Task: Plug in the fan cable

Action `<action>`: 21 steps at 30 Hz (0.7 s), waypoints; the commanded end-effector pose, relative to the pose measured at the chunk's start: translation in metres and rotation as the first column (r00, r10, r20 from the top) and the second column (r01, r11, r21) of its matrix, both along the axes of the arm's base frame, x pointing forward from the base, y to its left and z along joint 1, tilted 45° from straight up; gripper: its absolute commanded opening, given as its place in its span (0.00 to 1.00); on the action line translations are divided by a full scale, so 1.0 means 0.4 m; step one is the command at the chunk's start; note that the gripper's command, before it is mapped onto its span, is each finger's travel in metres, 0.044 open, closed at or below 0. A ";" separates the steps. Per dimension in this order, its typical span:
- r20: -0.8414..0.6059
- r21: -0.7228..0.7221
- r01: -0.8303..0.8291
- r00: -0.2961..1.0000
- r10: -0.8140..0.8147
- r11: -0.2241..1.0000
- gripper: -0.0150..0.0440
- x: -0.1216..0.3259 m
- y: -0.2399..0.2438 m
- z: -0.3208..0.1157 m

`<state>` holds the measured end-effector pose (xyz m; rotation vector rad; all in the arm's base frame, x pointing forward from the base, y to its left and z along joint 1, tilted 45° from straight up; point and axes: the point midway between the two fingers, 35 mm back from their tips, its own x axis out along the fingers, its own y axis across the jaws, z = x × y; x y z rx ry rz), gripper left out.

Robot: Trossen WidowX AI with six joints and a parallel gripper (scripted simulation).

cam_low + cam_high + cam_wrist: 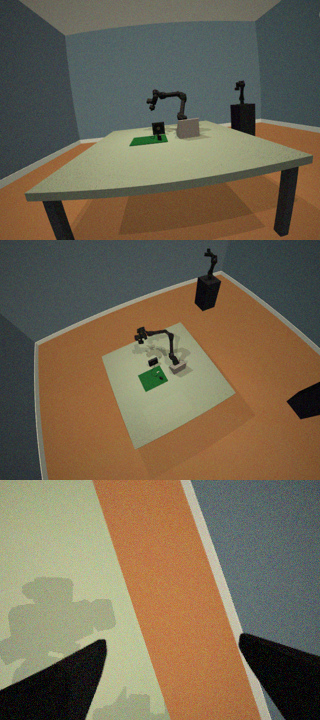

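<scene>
The green board (148,383) (143,141) lies flat on the table. The black fan (153,361) (158,128) stands upright at its back edge. A thin dark cable runs from the fan in a curve over the board. A small white part (157,372) and a small black block (161,377) (159,137) are on the board's right side. Which of them is the plug or the header, and whether the plug is seated, is too small to tell. My gripper (138,340) (150,104) (174,642) is open and empty, high above the table's back edge, behind the fan, touching nothing.
The arm's base stands by a pale grey box (177,368) (188,128), right of the board. The table (168,415) (168,165) ends under my gripper, with orange floor (155,580) beyond. A second arm stands on a black pedestal (207,294) (242,118) at the back right.
</scene>
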<state>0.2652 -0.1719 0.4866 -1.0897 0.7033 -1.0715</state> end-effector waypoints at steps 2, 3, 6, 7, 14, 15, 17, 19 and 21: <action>-0.215 0.061 -0.154 0.963 0.164 0.986 1.00 0.157 0.081 -0.152; -0.253 0.076 -0.184 0.947 0.198 0.980 1.00 0.182 0.103 -0.183; -0.331 0.112 -0.244 0.905 0.267 0.963 1.00 0.230 0.152 -0.249; -0.348 0.118 -0.255 0.894 0.281 0.960 1.00 0.238 0.163 -0.262; -0.605 0.230 -0.396 0.657 0.450 0.889 1.00 0.322 0.328 -0.464; -0.641 0.251 -0.413 0.607 0.470 0.876 1.00 0.328 0.356 -0.498; -0.705 0.292 -0.440 0.501 0.502 0.849 1.00 0.332 0.413 -0.564; -0.759 0.332 -0.460 0.388 0.523 0.824 1.00 0.327 0.467 -0.629; -0.807 0.375 -0.472 0.258 0.531 0.798 1.00 0.312 0.524 -0.698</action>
